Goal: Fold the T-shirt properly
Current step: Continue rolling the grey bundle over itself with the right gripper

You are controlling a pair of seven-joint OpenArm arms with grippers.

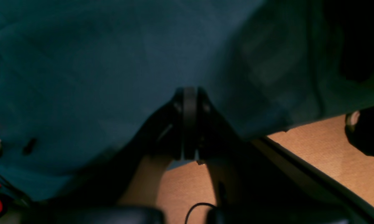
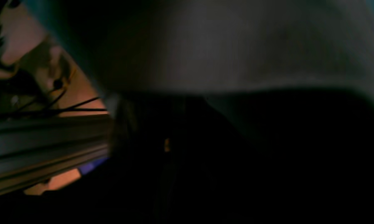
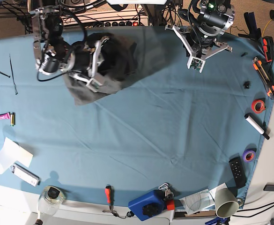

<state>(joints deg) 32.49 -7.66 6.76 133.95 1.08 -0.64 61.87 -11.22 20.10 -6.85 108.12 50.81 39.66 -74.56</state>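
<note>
While my right fingers [image 3: 95, 63] reach sideways over the far end of the surface [image 3: 141, 136], the T-shirt [image 3: 115, 70] lies bunched directly around and beneath them, a dark charcoal heap on the blue-teal tablecloth [image 3: 174, 117]. In the base view the two right fingers stand apart, spread across the crumpled cloth; whether they pinch any fabric, I cannot tell. The right wrist view is nearly black: grey cloth [image 2: 236, 53] fills the frame just ahead of the fingers, too blurred to show a fold or hem.

My left fingers [image 3: 196, 60] hang well apart from the T-shirt, off to its side above bare tablecloth. They are pressed together with nothing between them; in the left wrist view the fingers [image 1: 190, 124] meet in one dark line over the tablecloth [image 1: 96, 77], at its hanging edge, with orange-brown floor [image 1: 323, 149] below.

The shirt's loose grey flap [image 3: 83, 96] spreads toward the near side from my right fingers. A faint darker patch of shadow runs from the heap toward my left fingers.

Beyond my left fingers, along the surface edge: a roll of red tape [image 3: 258, 106], a white marker [image 3: 257, 126], a purple tape roll [image 3: 249, 155].
</note>
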